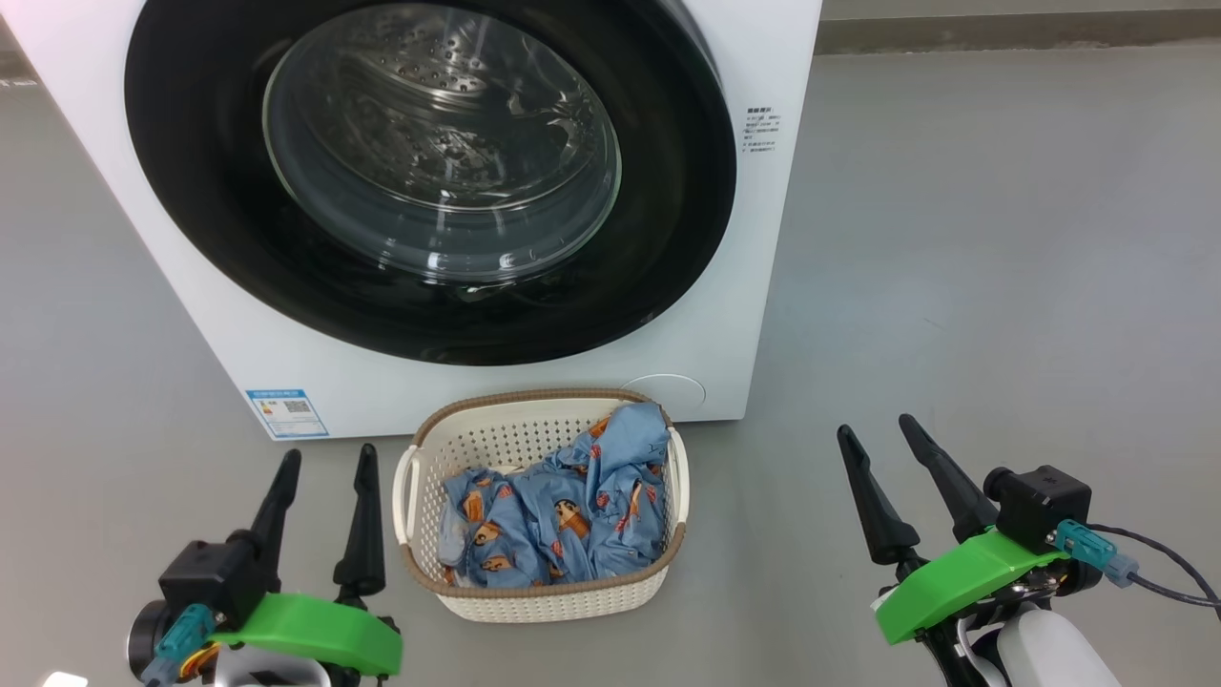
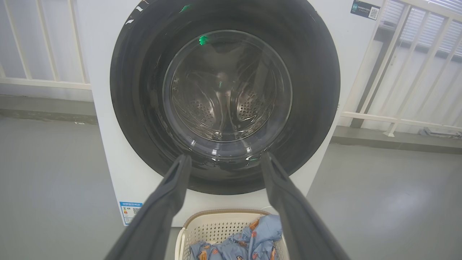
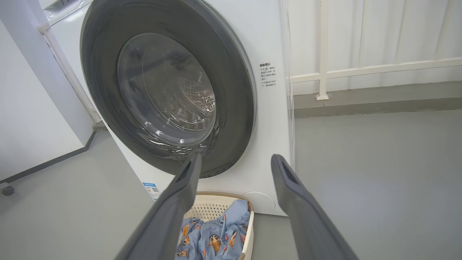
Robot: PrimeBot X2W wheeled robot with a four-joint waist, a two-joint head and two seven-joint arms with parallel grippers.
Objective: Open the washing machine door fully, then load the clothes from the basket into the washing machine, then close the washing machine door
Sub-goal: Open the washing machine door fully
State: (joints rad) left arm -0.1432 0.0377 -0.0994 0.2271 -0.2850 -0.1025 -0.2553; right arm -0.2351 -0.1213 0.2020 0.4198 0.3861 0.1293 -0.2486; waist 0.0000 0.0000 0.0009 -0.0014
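Counting one door closed | one basket, clothes | left gripper, right gripper: spread, empty

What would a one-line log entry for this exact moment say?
stage: nothing started | washing machine door: shut | clothes: in basket | left gripper: open, empty | right gripper: open, empty

Even, bright indoor light; soft shadows on the floor; window reflections glaze the washing machine door; wrist views bend at edges.
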